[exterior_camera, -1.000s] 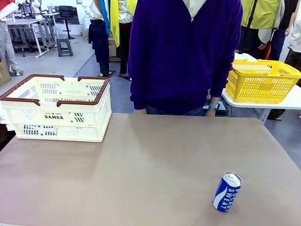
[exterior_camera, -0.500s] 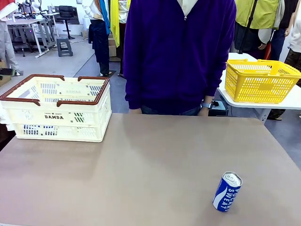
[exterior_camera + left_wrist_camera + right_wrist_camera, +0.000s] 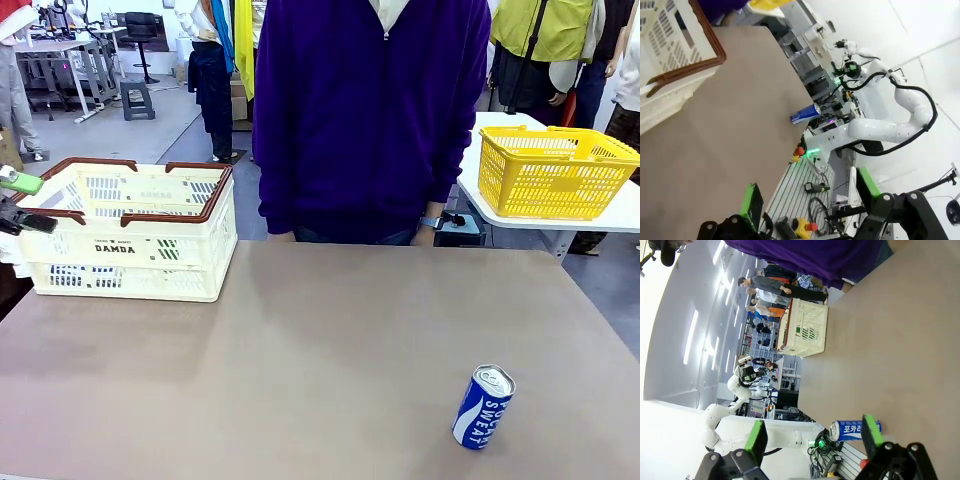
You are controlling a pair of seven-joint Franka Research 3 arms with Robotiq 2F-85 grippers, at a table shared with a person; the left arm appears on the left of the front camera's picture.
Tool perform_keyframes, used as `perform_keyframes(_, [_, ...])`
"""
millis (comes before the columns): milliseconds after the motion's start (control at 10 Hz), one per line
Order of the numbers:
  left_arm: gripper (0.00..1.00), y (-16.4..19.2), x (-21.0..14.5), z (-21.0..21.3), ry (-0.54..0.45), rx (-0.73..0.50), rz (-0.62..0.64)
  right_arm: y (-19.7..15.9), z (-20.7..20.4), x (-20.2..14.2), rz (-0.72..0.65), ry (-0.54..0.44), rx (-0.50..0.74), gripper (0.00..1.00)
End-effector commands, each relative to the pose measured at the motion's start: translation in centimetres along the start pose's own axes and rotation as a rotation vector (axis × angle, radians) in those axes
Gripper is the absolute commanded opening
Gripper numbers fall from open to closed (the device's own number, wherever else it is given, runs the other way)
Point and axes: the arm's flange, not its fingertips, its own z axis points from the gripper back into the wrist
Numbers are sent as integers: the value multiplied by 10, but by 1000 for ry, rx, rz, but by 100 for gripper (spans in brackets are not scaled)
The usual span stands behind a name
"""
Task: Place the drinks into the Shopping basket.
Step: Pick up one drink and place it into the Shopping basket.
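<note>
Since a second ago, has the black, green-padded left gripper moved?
Yes: the left gripper has entered from picture left, overlapping the left corner of the cream slotted basket.

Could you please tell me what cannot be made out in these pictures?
Shopping basket contents: front view, behind its slotted wall; green glimpses through slots.
Left pincer: front view, cut by the left edge.
Blue can lettering: left wrist view, too small.
Hands of the person: front view, behind the far edge of the table.
</note>
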Motion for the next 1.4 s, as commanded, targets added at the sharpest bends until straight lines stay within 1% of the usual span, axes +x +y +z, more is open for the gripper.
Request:
perform_keyframes(0, [100,-5,18,10,-9,32,-25,1,-2,3,7,-12,-2,100])
perform_keyframes(700, [100,-5,18,10,-9,32,-25,1,-2,3,7,-12,-2,100])
perform_keyframes(800, [100,-5,18,10,-9,32,-25,0,0,0,0,0,0,100])
perform_keyframes(900, [100,-5,18,10,-9,32,-25,31,-9,0,77,164,-120,100])
perform_keyframes(1000, [100,-5,18,10,-9,32,-25,70,-46,-1,163,351,-237,100])
perform_keyframes(1100, [100,-5,18,10,-9,32,-25,105,-94,-7,237,534,-361,100])
perform_keyframes(1200, [100,-5,18,10,-9,32,-25,127,-147,-26,293,752,-445,100])
perform_keyframes(1300, [100,-5,18,10,-9,32,-25,131,-188,-49,309,952,-539,100])
